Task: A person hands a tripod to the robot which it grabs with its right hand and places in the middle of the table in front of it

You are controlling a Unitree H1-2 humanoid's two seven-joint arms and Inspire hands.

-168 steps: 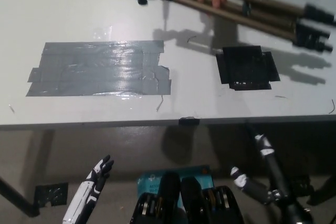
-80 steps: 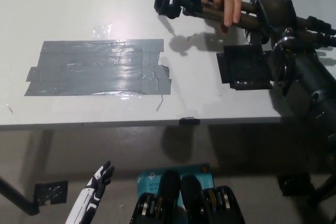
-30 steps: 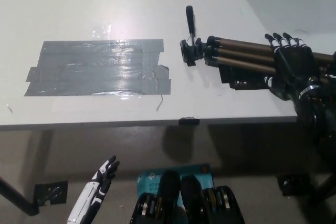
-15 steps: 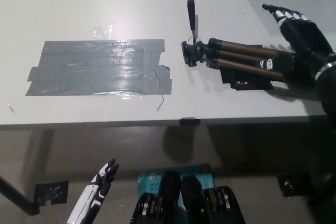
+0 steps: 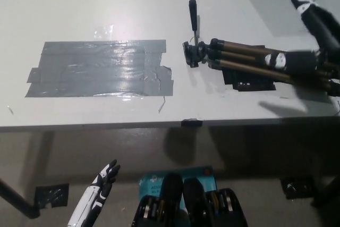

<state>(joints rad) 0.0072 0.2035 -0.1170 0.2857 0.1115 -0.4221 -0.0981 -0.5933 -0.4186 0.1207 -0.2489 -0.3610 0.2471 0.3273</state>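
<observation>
Lying flat on the table, the tripod crosses a black patch; its feet are cut off at the right edge. The right hand is spread open over the legs, holding nothing; whether it touches them is unclear. The left hand hangs below the table, fingers apart.

Tripod flat on table w/ R robot hand splayed over its legs

Bright overhead light — glare on the grey tape and table, shadows soft.
</observation>
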